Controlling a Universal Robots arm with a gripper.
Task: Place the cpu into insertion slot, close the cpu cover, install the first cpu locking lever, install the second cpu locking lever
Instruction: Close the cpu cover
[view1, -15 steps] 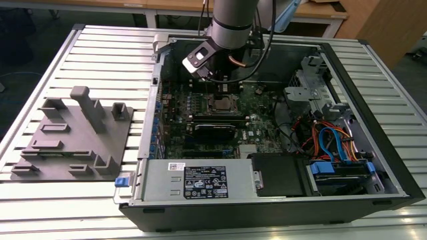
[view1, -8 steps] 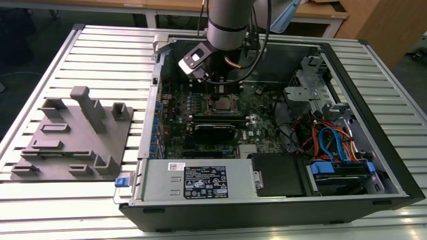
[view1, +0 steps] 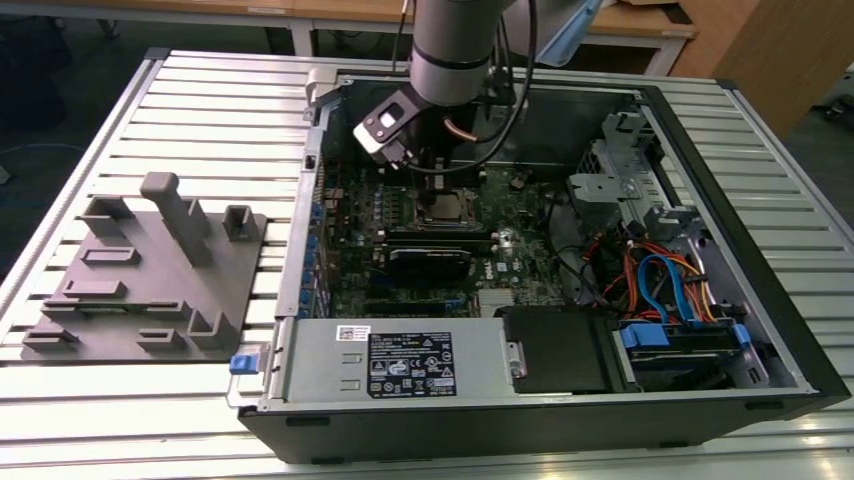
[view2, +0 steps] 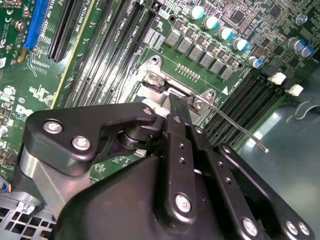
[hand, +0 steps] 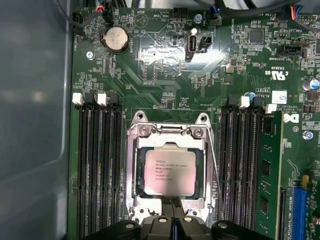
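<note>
1. Workspace. In the exterior view an open computer case (view1: 767, 330) lies on a slatted table (view1: 200, 110). A grey fixture plate (view1: 147, 290) sits at the left of the frame, beside the case. A silver power supply (view1: 387, 365) occupies the case's lower middle.

2. Arm position. The arm (view1: 454, 45) enters at the upper middle of the exterior view and reaches down into the case. The gripper (view1: 434, 178) stands directly above the insertion slot (view1: 426, 212), near the middle of the motherboard (view1: 347, 290).

3. Component position. In the first wrist view the cpu (hand: 170, 171) is seated flat in the slot, with its pale metal face up. The cpu cover (hand: 136, 165) lies down over it, and the chip face shows through the cover's square window.

4. Gripper state. In both wrist views the two black fingers are drawn together, with nothing visible between them. The tips (hand: 173, 206) sit at one edge of the cover. Whether they press on the metal cannot be told.

5. Lever. A thin wire locking lever (hand: 215, 165) runs along one side of the socket, between it and the black memory slots (hand: 95, 165). In the second wrist view the lever's free end points out past the socket corner. Whether it is hooked down cannot be told.
</note>
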